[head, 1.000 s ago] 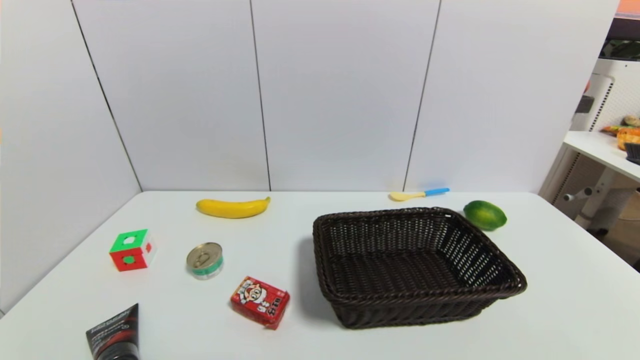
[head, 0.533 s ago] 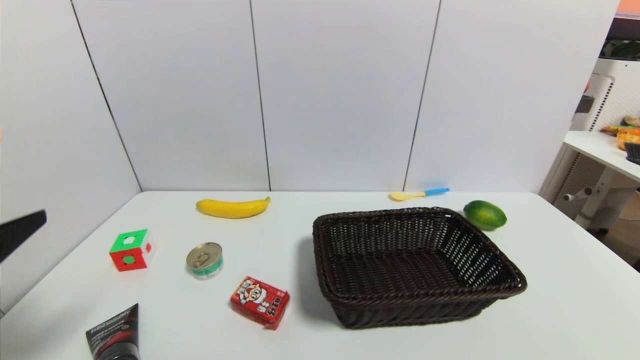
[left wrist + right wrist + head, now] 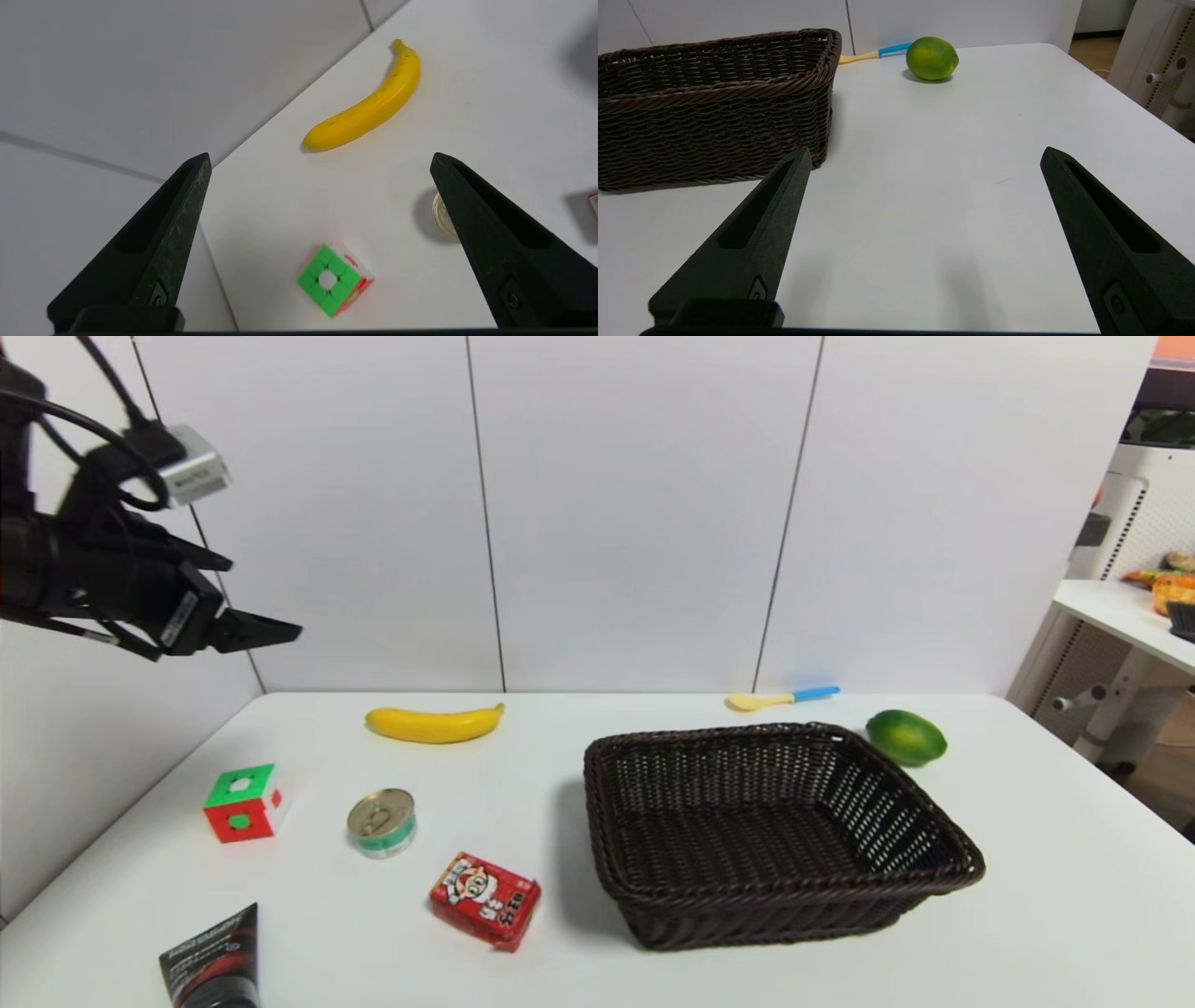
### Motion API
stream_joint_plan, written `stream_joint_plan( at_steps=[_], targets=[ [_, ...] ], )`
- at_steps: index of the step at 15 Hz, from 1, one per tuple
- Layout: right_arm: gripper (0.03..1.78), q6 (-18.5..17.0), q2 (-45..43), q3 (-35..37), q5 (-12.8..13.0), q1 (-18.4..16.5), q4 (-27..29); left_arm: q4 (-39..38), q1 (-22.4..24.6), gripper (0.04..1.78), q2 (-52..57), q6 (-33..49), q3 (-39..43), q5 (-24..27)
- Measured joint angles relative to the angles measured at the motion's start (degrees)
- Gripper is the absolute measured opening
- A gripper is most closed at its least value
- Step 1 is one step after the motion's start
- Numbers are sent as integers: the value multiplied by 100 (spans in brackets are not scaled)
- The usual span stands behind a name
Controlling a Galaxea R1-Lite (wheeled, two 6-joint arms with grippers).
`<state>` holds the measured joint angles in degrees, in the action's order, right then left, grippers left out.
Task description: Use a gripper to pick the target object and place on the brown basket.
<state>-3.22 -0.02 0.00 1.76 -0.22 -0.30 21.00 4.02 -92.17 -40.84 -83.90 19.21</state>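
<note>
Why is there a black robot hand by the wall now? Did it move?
Yes. The left end effector rose into view at the left, now high above the cube; the banana lies untouched.

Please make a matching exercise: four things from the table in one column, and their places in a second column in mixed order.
Things:
1. banana
2. lime
3. can
4. spoon

Places:
A. close to the basket's far right corner
B. between the cube and the red box
C. at the wall, behind the basket
D. far left part of the table, near the wall

Pairs: 1-D, 2-A, 3-B, 4-C
</note>
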Motion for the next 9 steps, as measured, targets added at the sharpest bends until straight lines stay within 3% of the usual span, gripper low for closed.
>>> stream_joint_plan(
  at_steps=[4, 9],
  targets=[
    [170, 0, 0, 0, -2, 0, 0, 143, -138, 169, -1582, -900, -701, 1172],
    [170, 0, 0, 0, 2, 0, -2, 171, -210, 169, -3038, -1117, -1385, 2420]
  ],
)
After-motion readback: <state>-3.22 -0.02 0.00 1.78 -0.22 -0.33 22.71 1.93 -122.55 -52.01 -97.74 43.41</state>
